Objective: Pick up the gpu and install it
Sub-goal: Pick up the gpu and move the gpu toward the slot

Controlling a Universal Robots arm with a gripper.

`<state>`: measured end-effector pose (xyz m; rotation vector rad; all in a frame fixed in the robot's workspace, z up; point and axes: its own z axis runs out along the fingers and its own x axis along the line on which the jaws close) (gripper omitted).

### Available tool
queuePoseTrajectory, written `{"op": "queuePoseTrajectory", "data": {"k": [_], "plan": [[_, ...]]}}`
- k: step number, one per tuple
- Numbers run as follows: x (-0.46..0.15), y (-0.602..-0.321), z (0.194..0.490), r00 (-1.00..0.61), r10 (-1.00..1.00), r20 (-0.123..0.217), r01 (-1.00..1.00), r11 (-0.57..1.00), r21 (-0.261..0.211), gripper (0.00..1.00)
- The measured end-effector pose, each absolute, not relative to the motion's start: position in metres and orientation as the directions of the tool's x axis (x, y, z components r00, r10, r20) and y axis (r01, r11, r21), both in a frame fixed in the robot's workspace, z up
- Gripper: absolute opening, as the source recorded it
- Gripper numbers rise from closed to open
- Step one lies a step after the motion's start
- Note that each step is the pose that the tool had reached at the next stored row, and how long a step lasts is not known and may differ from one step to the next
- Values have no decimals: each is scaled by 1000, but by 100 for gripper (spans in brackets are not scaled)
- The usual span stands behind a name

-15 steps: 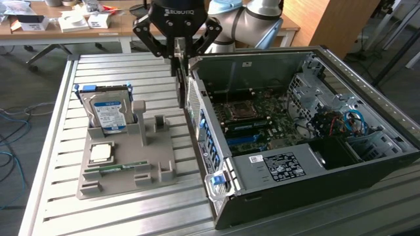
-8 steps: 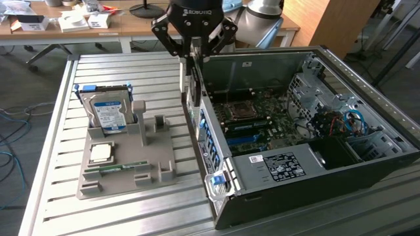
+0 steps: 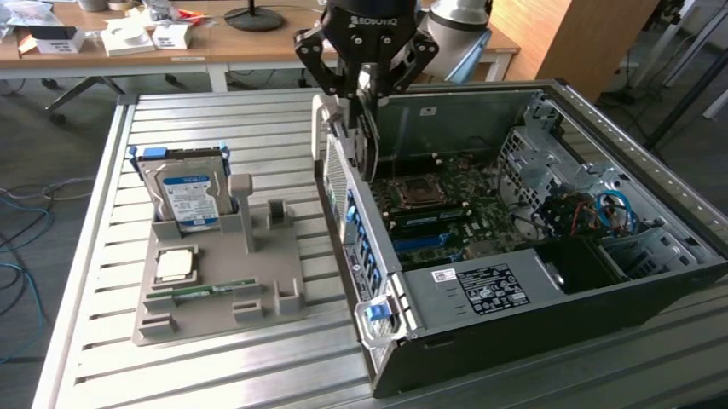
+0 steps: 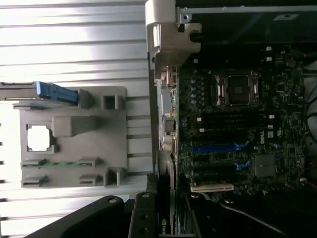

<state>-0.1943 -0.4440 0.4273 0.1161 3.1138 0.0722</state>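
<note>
My gripper (image 3: pixel 366 89) hangs over the rear wall of the open computer case (image 3: pixel 637 281), shut on the gpu (image 3: pixel 360 141). The gpu is a thin dark card held on edge, reaching down just inside that wall above the motherboard (image 3: pixel 438 209). In the wrist view the gripper (image 4: pixel 168 224) has a dark finger (image 4: pixel 143 218) on each side of the card. There the gpu (image 4: pixel 165 206) is seen edge-on, along the board's edge next to the expansion slots (image 4: pixel 213 187). I cannot tell whether the card touches a slot.
A grey parts holder (image 3: pixel 216 294) stands on the slatted metal table (image 3: pixel 228 366) at the exterior view's left of the case. It carries a hard drive (image 3: pixel 187 196), a processor chip (image 3: pixel 173 266) and a green memory stick (image 3: pixel 205 292). A cluttered wooden desk (image 3: pixel 228 43) stands behind.
</note>
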Motion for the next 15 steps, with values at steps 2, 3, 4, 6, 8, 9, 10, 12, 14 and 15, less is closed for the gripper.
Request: {"op": "queuePoseTrajectory", "data": {"k": [2, 3, 4, 6, 8, 9, 10, 12, 14, 15], "plan": [[-187, -444, 427, -997, 75, -23, 74, 996, 48, 26], [-184, -444, 427, -997, 75, -23, 74, 996, 48, 26], [-181, -444, 427, -997, 75, -23, 74, 996, 49, 26], [-175, -444, 427, -997, 75, -23, 74, 996, 50, 26], [-169, -444, 427, -997, 75, -23, 74, 996, 51, 26], [-166, -444, 427, -997, 75, -23, 74, 996, 51, 26], [-163, -444, 427, -997, 75, -23, 74, 996, 52, 26], [-157, -444, 427, -997, 75, -23, 74, 996, 52, 26], [-152, -444, 427, -997, 75, -23, 74, 996, 54, 26], [-149, -444, 427, -997, 75, -23, 73, 996, 54, 26]]}}
